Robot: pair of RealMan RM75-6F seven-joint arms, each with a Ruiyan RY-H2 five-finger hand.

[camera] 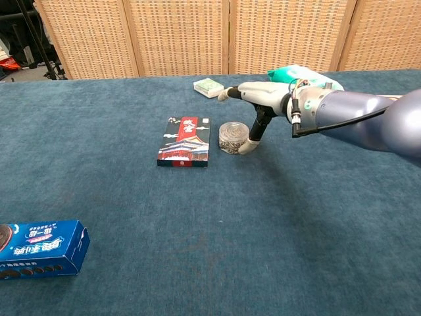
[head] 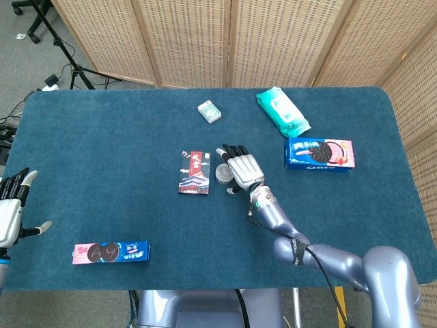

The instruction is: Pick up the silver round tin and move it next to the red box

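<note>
At the middle of the counter [head: 102, 137], the right robot hand [head: 239, 167] hangs over the silver round tin [head: 223, 173] with its fingers spread out flat above the lid and only the thumb curving down beside the tin's right wall; it grips nothing, and from these views I cannot tell whether the thumb touches the tin. The tin stands upright on the blue cloth just to the right of the red box [head: 195, 172], apart from it by a narrow strip of cloth, so the placement looks done.

The risk now, as I judge it, lies in drawing the right robot hand away. The thumb sits low at the tin's side, and a sideways pull to the left could push the tin against the red box or tip it, while a drag to the right could carry it off its spot. A straight lift looks safest.

Room is generous. To the right, the Oreo box [head: 319, 153] lies well apart, and the green wipes pack [head: 283, 111] and a small pale green box [head: 209, 111] sit at the far side, clear of a rising path. At the near left the long blue cookie box [head: 110, 252] lies close to the near edge. The left robot hand [head: 12, 208] waits at the counter's left edge, fingers apart, holding nothing.
</note>
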